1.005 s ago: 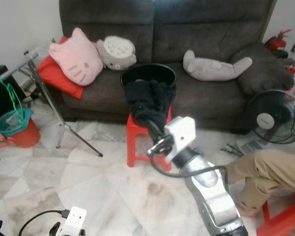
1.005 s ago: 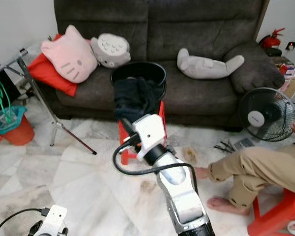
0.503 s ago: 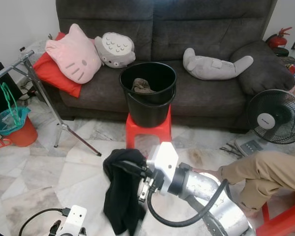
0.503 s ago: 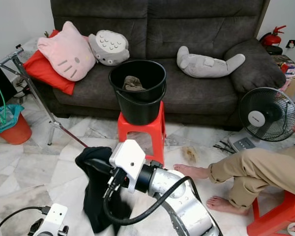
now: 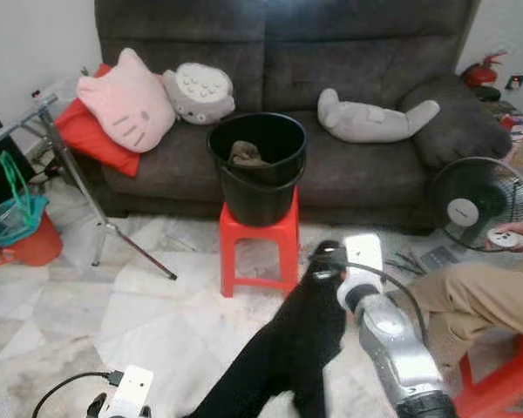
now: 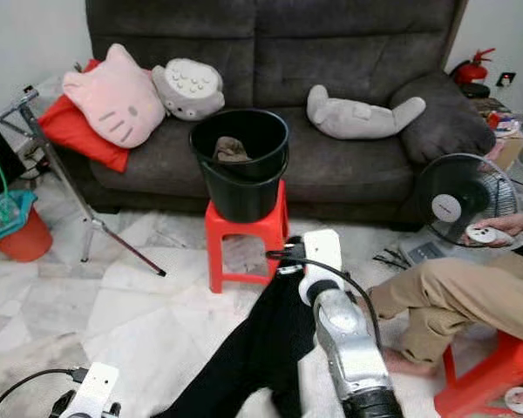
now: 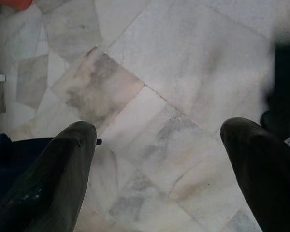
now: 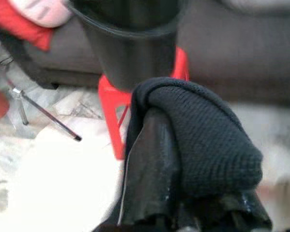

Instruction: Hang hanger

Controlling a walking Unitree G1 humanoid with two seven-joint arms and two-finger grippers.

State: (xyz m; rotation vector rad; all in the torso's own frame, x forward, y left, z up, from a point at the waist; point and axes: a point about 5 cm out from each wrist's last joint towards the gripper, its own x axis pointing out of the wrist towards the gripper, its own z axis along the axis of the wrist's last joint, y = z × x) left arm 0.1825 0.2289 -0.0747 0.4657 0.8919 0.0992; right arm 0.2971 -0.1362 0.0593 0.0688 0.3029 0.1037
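The right gripper (image 8: 183, 159) is clamped on a black garment (image 5: 288, 357) hanging toward the floor; the left gripper (image 7: 159, 164), fingers spread, holds nothing. A green hanger (image 5: 13, 178) hangs on the rack (image 5: 65, 157) at ten o'clock. The trailing cloth could drag or slip free; the red stool (image 5: 257, 248) with its bucket (image 5: 260, 170) stands at twelve, a person's leg (image 5: 484, 296) at three.

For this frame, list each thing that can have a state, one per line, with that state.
Right gripper: shut on the black garment, held above the floor.
Black garment: hanging from the gripper, lower end trailing down.
Left gripper: open, holding nothing, over the floor.
Bucket: upright on the red stool, brown cloth inside.
Fan: standing upright; running or not, cannot tell.
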